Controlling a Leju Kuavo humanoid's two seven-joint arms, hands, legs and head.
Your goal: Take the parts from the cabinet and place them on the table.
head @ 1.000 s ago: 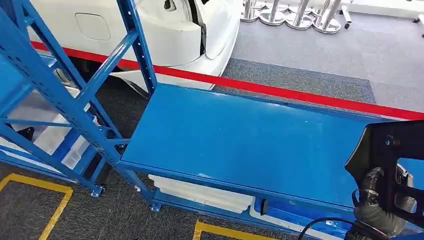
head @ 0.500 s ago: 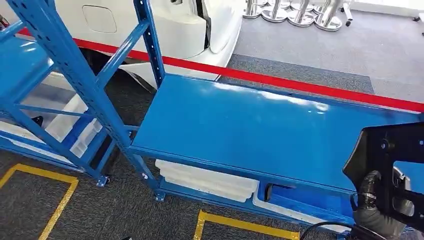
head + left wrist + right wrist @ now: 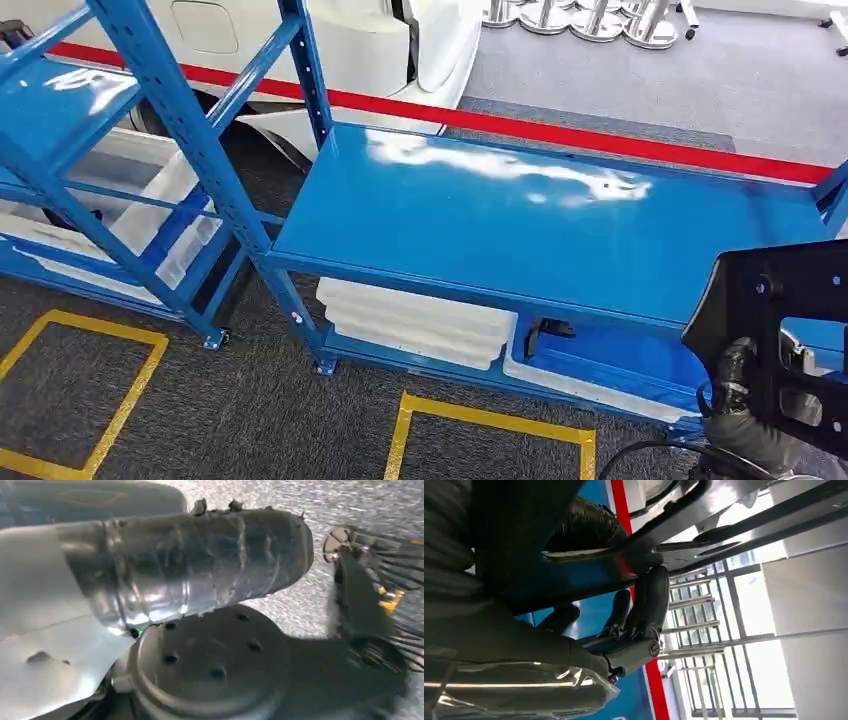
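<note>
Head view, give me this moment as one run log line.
phase: carrying | right hand: holds black part | blue table: bare top ahead | left hand: cannot tell | placed: not yet

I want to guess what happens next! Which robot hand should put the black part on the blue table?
Probably the right hand. It already grips the black part beside the blue table. The left hand's state cannot be told from its wrist view.
</note>
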